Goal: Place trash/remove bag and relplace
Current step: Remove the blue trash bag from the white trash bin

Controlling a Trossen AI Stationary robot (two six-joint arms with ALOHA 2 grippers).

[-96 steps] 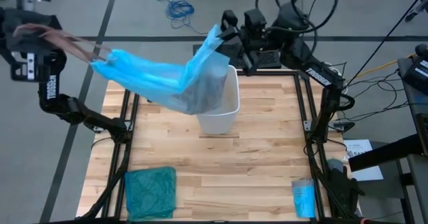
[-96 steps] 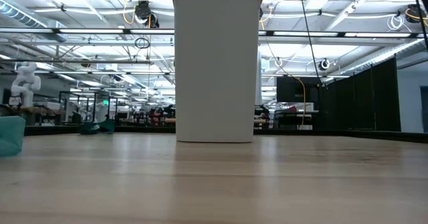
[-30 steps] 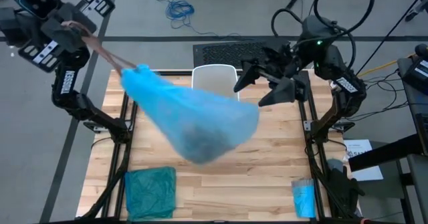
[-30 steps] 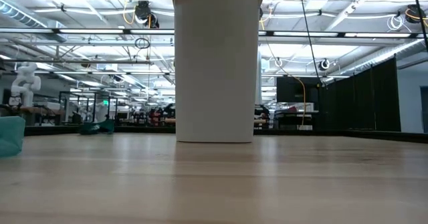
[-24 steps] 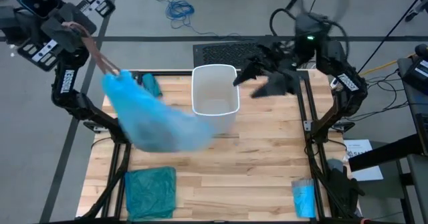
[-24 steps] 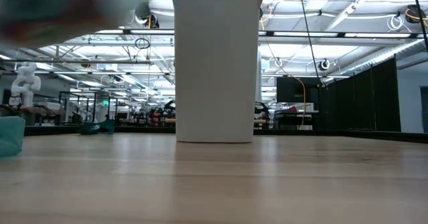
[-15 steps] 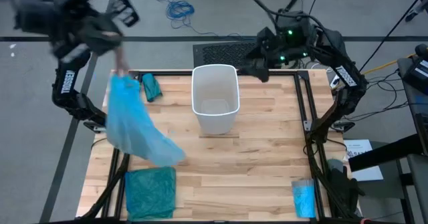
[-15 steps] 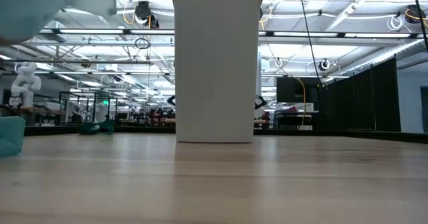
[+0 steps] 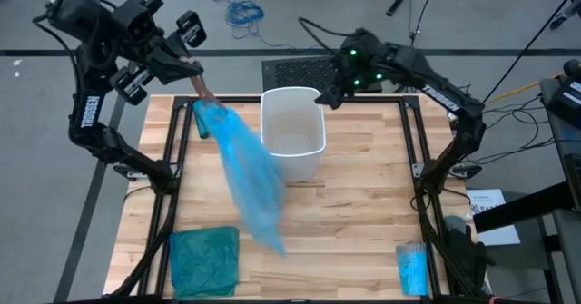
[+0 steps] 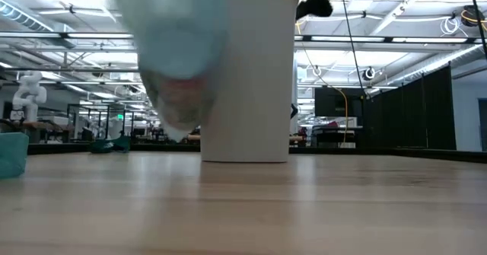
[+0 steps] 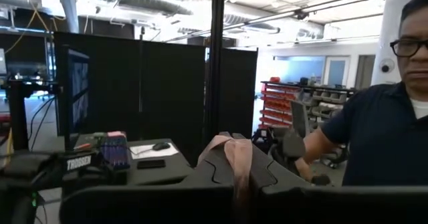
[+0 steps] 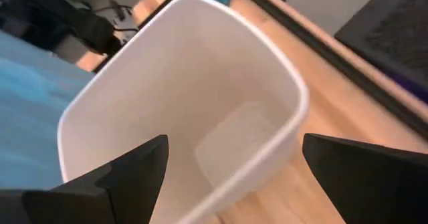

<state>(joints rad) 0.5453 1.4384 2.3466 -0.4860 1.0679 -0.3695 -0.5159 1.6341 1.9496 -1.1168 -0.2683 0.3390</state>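
Observation:
The light sky-blue bag (image 9: 247,172) hangs slanting from my left gripper (image 9: 192,68), which is shut high over the table's far left corner. In the low view the bag (image 10: 179,49) is blurred, with reddish trash (image 10: 183,95) showing through its lower end, clear of the table. The white bin (image 9: 292,132) stands unlined at the table's far middle. My right gripper (image 9: 325,97) is open and empty above the bin's far right rim; in its wrist view (image 12: 234,144) it looks down into the bin (image 12: 200,117). My left gripper pinches the bag's pinkish drawstring (image 11: 237,160) between its two shut fingers. The string (image 9: 201,88) runs taut from the fingers down to the bag's gathered mouth (image 9: 213,113). The bag hangs below the gripper, slanting toward the table's near side, lifted clear of the table.
A folded teal-green bag (image 9: 204,261) lies at the near left, a small bright-blue roll (image 9: 413,269) at the near right, and a small teal bundle (image 9: 200,122) at the far left edge. A person (image 11: 394,117) stands beyond the table.
My left gripper has gone toward the table's right with the bag, staying shut on the string. The bag has swung from over the table's middle out to the left edge and back toward the bin. My right gripper has come down, above the bin's rim.

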